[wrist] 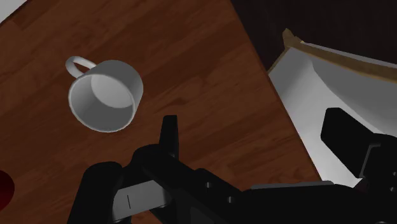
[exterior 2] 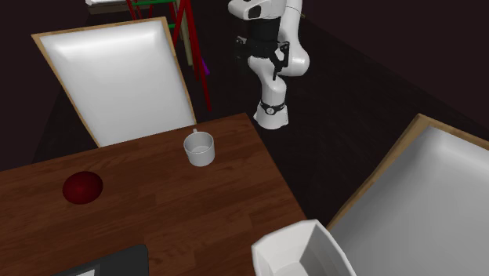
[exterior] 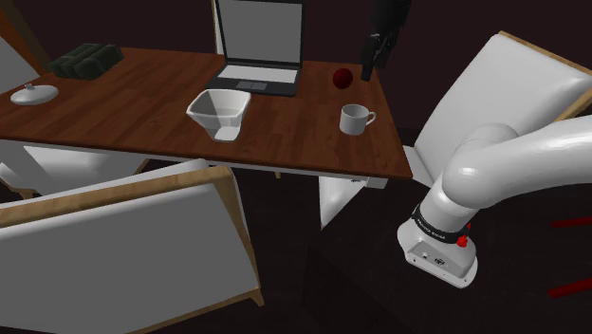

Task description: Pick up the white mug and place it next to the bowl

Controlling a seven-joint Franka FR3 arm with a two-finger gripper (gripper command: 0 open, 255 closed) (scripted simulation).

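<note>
Now, claw [wrist: 254, 132] up in the air above the surface [exterior: 142, 106], touching nothing. Two black fingers [wrist: 168, 132] stand apart with brown wood and white chair cushion showing between them, so it reads as spread; the right finger is a blocky dark shape and I am less sure of its outline.

White mug [exterior: 356, 119] sits ahead of the fingertips, not between them. Upright, empty, mouth toward the wrist camera. In the shoulder view it stands near the surface's right edge, handle pointing right.

Dark red round object [exterior: 342, 77] lies just beyond the mug, farther back and apart from it.

White angular bowl [exterior: 220, 112] is to the left of the mug in the shoulder view, toward the near edge, well apart from it.

Open laptop [exterior: 258, 57] at the far edge, behind the bowl.

White-cushioned chair [exterior: 503, 95] with a pale wood frame stands just off the surface's right edge, beside the mug's end.
</note>
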